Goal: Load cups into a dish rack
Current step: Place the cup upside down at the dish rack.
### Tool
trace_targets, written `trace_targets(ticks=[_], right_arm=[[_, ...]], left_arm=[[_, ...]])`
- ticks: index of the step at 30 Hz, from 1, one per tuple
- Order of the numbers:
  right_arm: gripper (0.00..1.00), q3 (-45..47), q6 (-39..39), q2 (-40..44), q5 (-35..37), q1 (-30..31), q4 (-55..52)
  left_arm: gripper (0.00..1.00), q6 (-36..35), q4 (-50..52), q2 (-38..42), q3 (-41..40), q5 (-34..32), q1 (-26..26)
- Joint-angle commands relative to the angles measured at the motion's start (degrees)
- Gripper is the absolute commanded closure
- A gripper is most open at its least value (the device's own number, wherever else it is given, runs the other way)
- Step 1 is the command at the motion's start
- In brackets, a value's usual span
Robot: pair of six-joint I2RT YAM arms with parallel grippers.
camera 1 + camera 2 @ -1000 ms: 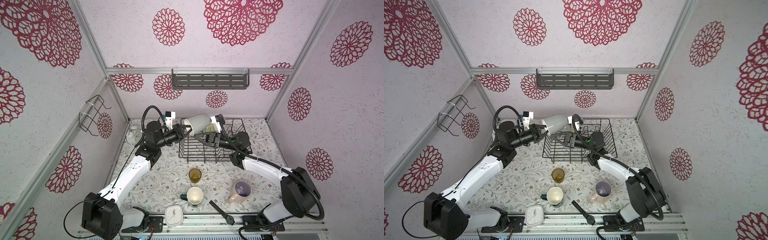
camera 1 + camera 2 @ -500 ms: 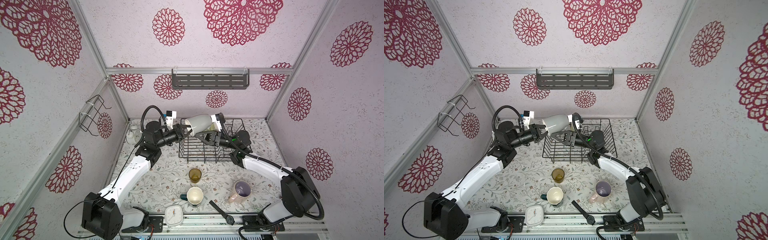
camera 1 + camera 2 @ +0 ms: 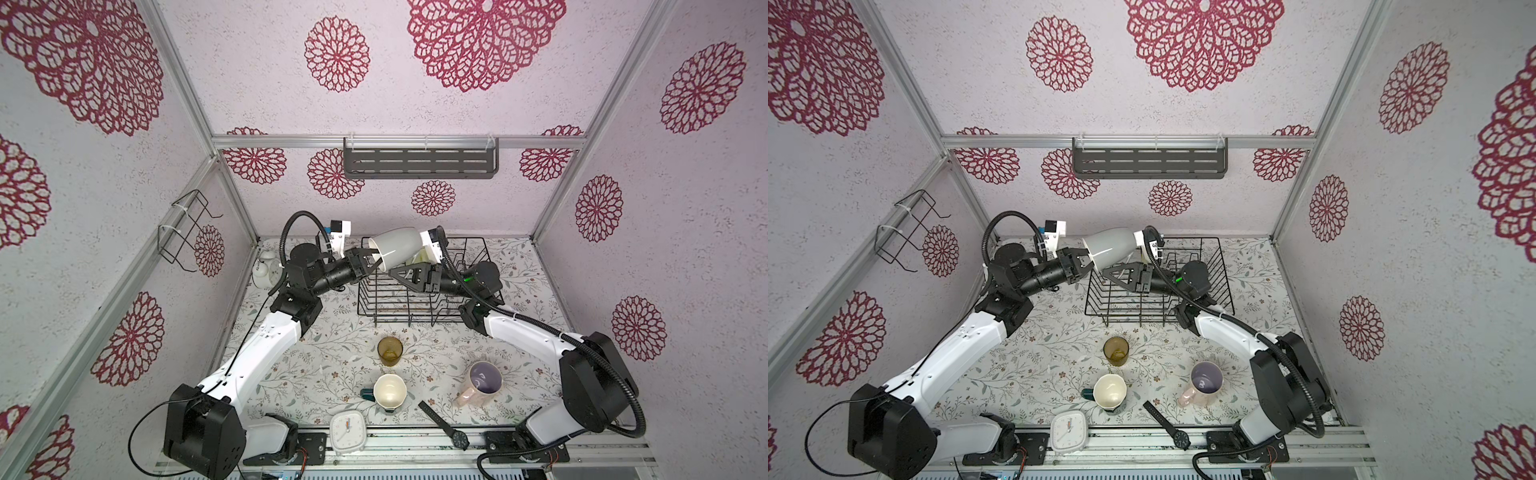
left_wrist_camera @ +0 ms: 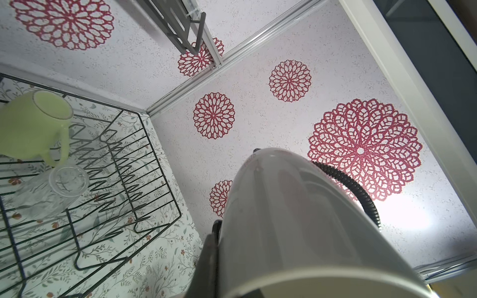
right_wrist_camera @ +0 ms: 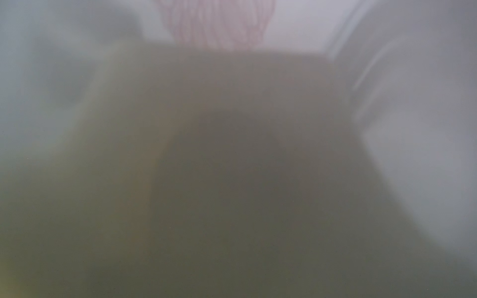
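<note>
Seemingly you are handing the grey mug [image 3: 395, 249] over above the dish rack [image 3: 415, 322]: left gripper [image 3: 370, 263] straddling its rim, right gripper [image 3: 394, 273] sitting underneath, and which one is clamping cannot be told. Next you are needing one sure hold before lowering it in.

Grey mug [image 3: 395, 248] tipped sideways over black wire dish rack [image 3: 399, 303], lime-green mug [image 4: 31, 123] and clear glass [image 4: 49, 193] inside
</note>
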State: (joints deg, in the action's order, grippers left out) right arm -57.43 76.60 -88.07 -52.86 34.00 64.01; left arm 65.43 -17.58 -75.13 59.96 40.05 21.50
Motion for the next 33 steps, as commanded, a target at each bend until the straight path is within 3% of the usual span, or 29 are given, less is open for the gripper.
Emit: trace_targets(ticks=[1,2,5,9,11,16,19,23,33], right_arm=[[1.0,0.5,-4.8,0.6,2.6,-0.5,4.4],[1.0,1.2,-5.8,1.0,3.3,-1.0,3.6],[1.0,2.2,-9.0,2.2,4.6,-2.5,0.1],[1.0,1.4,-19.5,4.1,5.6,-4.5,-12.9],[1.0,-0.8,-31.0,5.9,7.5,-4.8,-26.8],[1.0,-8.8,-59.2,7.8,21.0,-4.8,-63.0],[1.0,-11.5,-69.7,7.1,28.4,-5.0,-74.4],[1.0,-14.5,-78.1,4.3,33.5,-4.9,-83.8],[1.0,-22.7,-94.4,-4.1,39.0,-4.8,-94.3]], left_arm=[[0.52,1.0,-0.3,-0.2,0.1,2.3,0.8],[0.4,0.7,0.0,-0.2,-0.1,1.9,0.7],[0.25,-0.6,0.7,-0.1,-1.2,0.9,-0.6],[0.16,-0.9,1.7,0.7,-3.8,-0.6,-4.0],[0.12,-2.1,3.9,1.6,-4.8,-1.6,-5.8],[0.07,-10.8,17.9,5.5,-4.8,-9.4,-8.6],[0.06,-16.7,26.6,7.8,-3.8,-16.0,-9.0],[0.05,-20.9,31.6,9.8,-3.5,-21.8,-9.1],[0.04,-22.1,33.9,9.7,-4.4,-25.6,-9.2]])
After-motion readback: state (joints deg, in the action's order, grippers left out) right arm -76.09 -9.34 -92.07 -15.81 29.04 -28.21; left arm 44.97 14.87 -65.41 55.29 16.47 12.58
